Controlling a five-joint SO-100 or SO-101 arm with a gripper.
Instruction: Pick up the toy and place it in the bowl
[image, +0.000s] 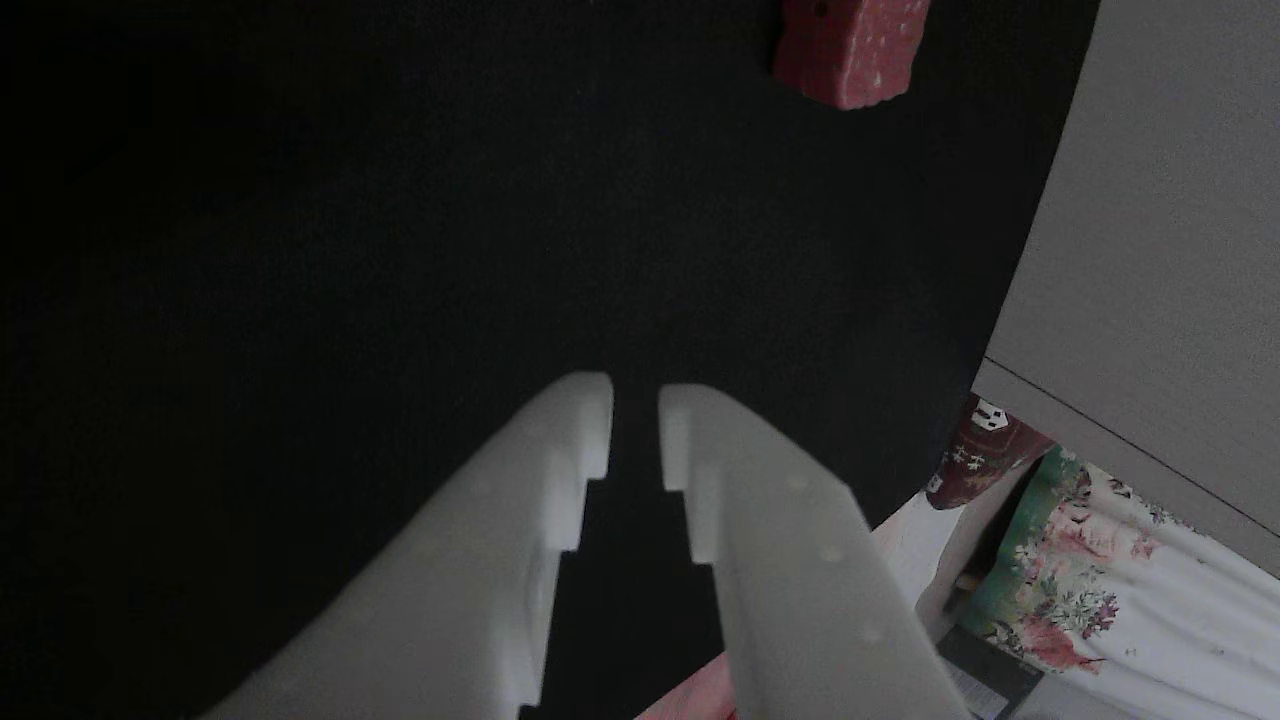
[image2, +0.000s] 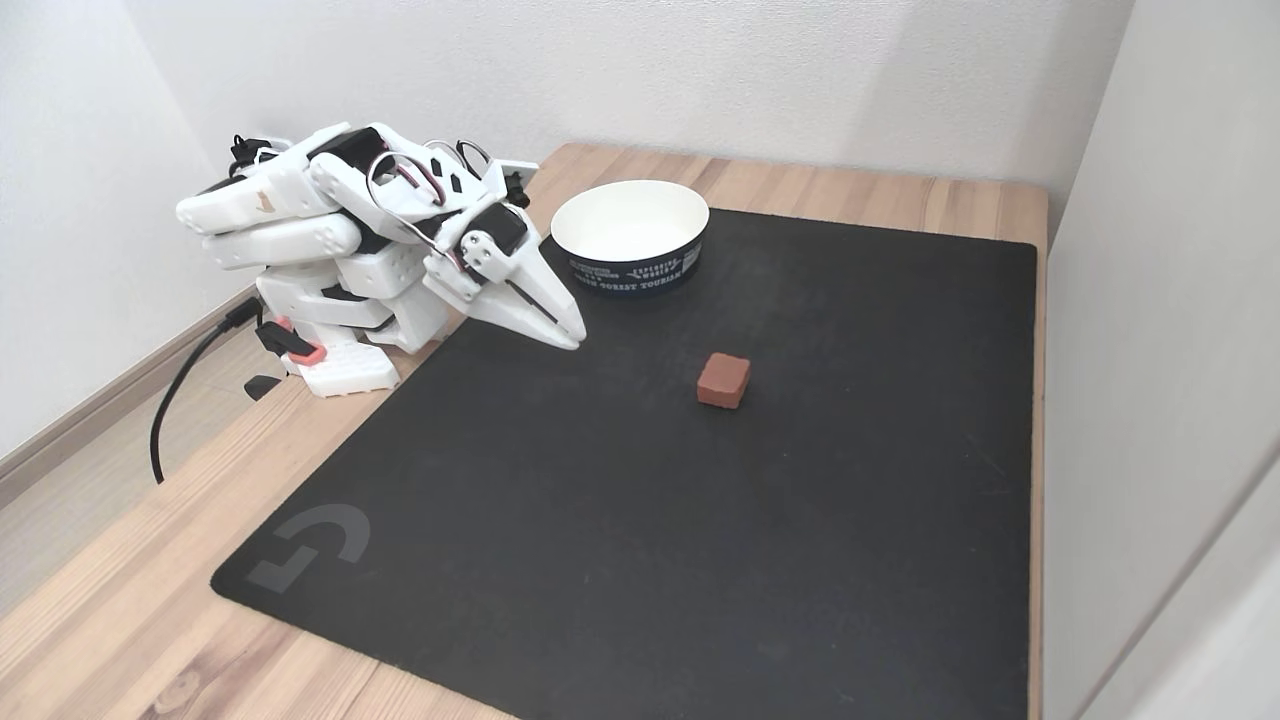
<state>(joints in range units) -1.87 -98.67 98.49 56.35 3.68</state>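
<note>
The toy (image2: 723, 380) is a small dark-red cube lying alone on the black mat, right of centre in the fixed view. In the other view the toy (image: 850, 50) sits at the top edge, partly cut off, ahead and to the right of the fingers. The bowl (image2: 630, 268), white inside with a dark printed outer band, stands at the mat's far edge. My white gripper (image2: 572, 335) hangs low over the mat's left side on the folded arm, left of the toy and in front of the bowl. The gripper (image: 635, 400) is shut, holding nothing, with only a narrow slit between its fingers.
The black mat (image2: 700, 520) covers most of the wooden table (image2: 120, 620). A pale wall panel (image2: 1150, 350) borders the right side. The arm's base (image2: 340, 365) and a black cable (image2: 175, 400) sit at the left. Flowered fabric (image: 1080, 570) lies beyond the mat's edge.
</note>
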